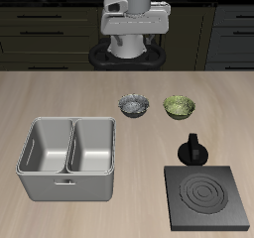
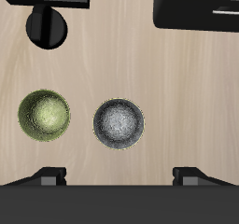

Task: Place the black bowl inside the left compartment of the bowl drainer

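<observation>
Exterior view: a pale wooden table (image 1: 60, 93) runs across the scene, with dark cabinets behind it. The black bowl (image 1: 134, 105) sits upright on the wood, small and round, its speckled silvery inside facing up. Just beside it, apart and not touching, stands an olive-green bowl (image 1: 180, 106) of about the same size. The bowl drainer (image 1: 67, 159), a light-grey metal tub with rounded corners and two deep square compartments, stands nearer the table's front edge than the black bowl and well apart from it. Both compartments hold nothing. A flat black stove plate (image 1: 208, 197) with concentric rings lies nearer the front edge too, beyond the green bowl, and a small black knobbed object (image 1: 192, 149) stands between the green bowl and the plate. The robot's white arm (image 1: 134, 19) rises at the back, above the black bowl; its gripper cannot be made out here. No writing or labels are readable.

Wrist view: looking straight down, the black bowl (image 2: 119, 123) and the green bowl (image 2: 44, 115) sit side by side on the wood. The gripper (image 2: 119, 176) hangs high above them, its two dark fingertips (image 2: 51, 176) spread wide apart with nothing between them. The knobbed object (image 2: 47, 27) and an edge of the stove plate (image 2: 201, 6) lie beyond the bowls.
</observation>
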Robot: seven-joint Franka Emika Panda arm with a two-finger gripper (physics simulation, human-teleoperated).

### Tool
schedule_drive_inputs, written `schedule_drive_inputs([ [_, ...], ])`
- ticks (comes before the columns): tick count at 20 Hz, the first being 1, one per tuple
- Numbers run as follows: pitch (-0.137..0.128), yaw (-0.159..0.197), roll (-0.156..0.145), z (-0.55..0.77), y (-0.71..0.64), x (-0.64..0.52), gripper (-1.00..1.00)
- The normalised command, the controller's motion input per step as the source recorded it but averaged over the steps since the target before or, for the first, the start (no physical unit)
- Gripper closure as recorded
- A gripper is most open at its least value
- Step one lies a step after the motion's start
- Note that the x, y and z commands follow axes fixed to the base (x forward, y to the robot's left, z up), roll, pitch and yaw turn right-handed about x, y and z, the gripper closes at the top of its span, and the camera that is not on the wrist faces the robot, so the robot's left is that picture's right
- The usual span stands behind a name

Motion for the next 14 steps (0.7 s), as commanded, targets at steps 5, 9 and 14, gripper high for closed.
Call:
schedule_drive_inputs([
  [5, 0.014, -0.013, -0.023, -0.08, -0.07, -0.01, -1.00],
  [9, -0.003, -0.014, -0.060, 0.02, -0.19, -0.01, -1.00],
  [14, -0.007, -0.009, -0.049, 0.06, -0.13, 0.00, -1.00],
])
